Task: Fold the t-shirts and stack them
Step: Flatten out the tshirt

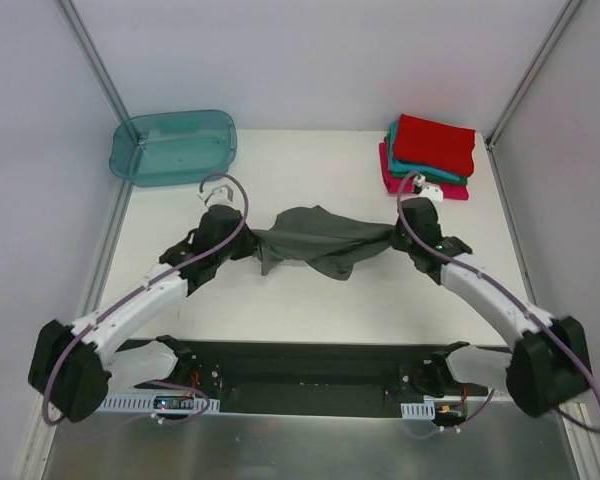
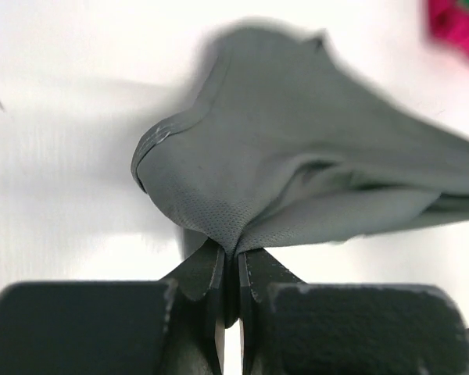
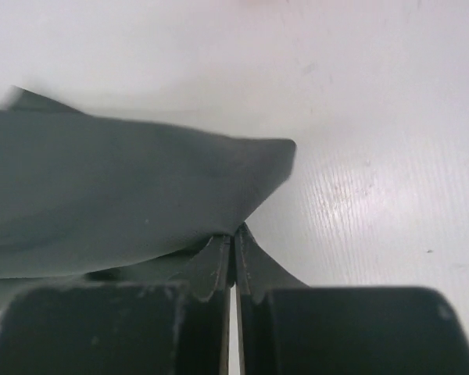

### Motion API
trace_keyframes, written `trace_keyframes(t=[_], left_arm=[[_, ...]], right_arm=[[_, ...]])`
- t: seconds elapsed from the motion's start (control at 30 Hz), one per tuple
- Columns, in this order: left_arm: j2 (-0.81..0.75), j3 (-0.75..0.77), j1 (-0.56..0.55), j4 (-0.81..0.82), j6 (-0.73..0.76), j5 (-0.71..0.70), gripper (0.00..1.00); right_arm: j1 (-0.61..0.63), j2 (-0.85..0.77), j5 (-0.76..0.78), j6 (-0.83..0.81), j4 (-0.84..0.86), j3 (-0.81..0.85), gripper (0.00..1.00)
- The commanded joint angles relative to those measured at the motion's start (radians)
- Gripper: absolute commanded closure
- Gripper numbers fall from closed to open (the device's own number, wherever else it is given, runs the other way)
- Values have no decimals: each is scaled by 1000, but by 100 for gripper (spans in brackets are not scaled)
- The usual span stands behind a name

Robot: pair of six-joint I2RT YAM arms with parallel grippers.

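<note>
A dark grey t-shirt hangs bunched and stretched between my two grippers over the middle of the table. My left gripper is shut on its left end; the left wrist view shows the cloth pinched between the jaws at my left gripper. My right gripper is shut on its right end; the right wrist view shows the cloth gripped at my right gripper. Folded red, teal and magenta-pink t-shirts lie stacked at the back right.
A translucent teal plastic tub stands at the back left corner. A black strip runs along the near edge between the arm bases. Grey walls close in the table on the left, back and right.
</note>
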Motion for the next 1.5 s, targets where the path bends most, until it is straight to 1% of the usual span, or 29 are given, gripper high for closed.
trace_keyframes(t=[0.0, 0.1, 0.23, 0.27, 0.33, 0.43, 0.53, 0.6, 0.67, 0.7, 0.73, 0.8, 0.87, 0.93, 1.0, 1.03, 1.07, 1.1, 1.13, 1.17, 1.2, 1.23, 1.27, 1.3, 1.33, 1.37, 1.4, 1.47], left_arm=[[-194, 114, 7, -65, 111, -116, 100], [-297, 197, 7, -105, 156, -119, 100], [-410, 332, 7, -155, 219, -79, 100], [-435, 357, 7, -161, 228, -66, 100], [-495, 409, 7, -172, 231, -41, 100], [-541, 464, 7, -172, 239, 26, 100], [-575, 496, 7, -180, 246, 95, 100], [-598, 496, 7, -181, 246, 109, 100], [-618, 484, 5, -188, 249, 93, 100], [-624, 475, 7, -192, 246, 67, 100], [-628, 463, 7, -197, 242, 50, 100], [-621, 440, 7, -198, 242, 30, 100], [-595, 408, 7, -200, 228, 10, 100], [-543, 378, 7, -221, 219, -12, 100], [-466, 342, 7, -266, 205, -70, 99], [-388, 323, 10, -293, 199, -116, 97], [-315, 309, 20, -333, 185, -168, 94], [-229, 300, 56, -364, 168, -188, 91], [-146, 291, 115, -375, 164, -143, 88], [-40, 292, 199, -376, 157, -75, 85], [56, 314, 279, -381, 154, 36, 72], [173, 353, 331, -387, 168, 113, 58], [273, 417, 368, -416, 170, 141, 37], [336, 474, 384, -466, 171, 172, 29], [374, 516, 384, -491, 182, 156, 12], [381, 525, 384, -491, 182, 149, 1], [372, 529, 384, -490, 180, 110, 1], [331, 503, 384, -485, 170, 68, 1]], right_arm=[[-1, -310, -88, -212, -75, 69, 100], [0, -465, -218, -246, -144, 122, 99], [0, -590, -360, -264, -320, 275, 99], [0, -608, -413, -290, -358, 323, 99], [0, -633, -482, -286, -435, 412, 99], [0, -644, -591, -273, -524, 542, 99], [-1, -645, -680, -234, -569, 639, 99], [-1, -650, -729, -214, -573, 662, 99], [2, -661, -757, -203, -563, 661, 99], [-1, -664, -747, -198, -563, 658, 99], [-1, -662, -727, -198, -566, 653, 99], [0, -639, -617, -204, -592, 650, 99], [0, -589, -473, -216, -628, 639, 99], [-1, -517, -325, -241, -626, 609, 99], [-1, -405, -186, -250, -612, 580, 99], [-12, -329, -135, -264, -590, 566, 99], [-27, -255, -106, -264, -570, 555, 99], [-56, -155, -111, -264, -546, 554, 99], [-84, -47, -136, -264, -521, 569, 99], [-107, 82, -162, -299, -485, 592, 97], [-121, 191, -156, -313, -437, 624, 96], [-124, 297, -106, -310, -422, 683, 99], [-124, 383, -40, -309, -437, 752, 88], [-126, 469, -1, -310, -476, 846, 65], [-123, 529, 25, -309, -528, 921, 33], [-124, 577, 40, -306, -573, 995, 16], [-119, 595, 47, -306, -601, 1033, 5], [-107, 570, 79, -310, -593, 1012, 4]])
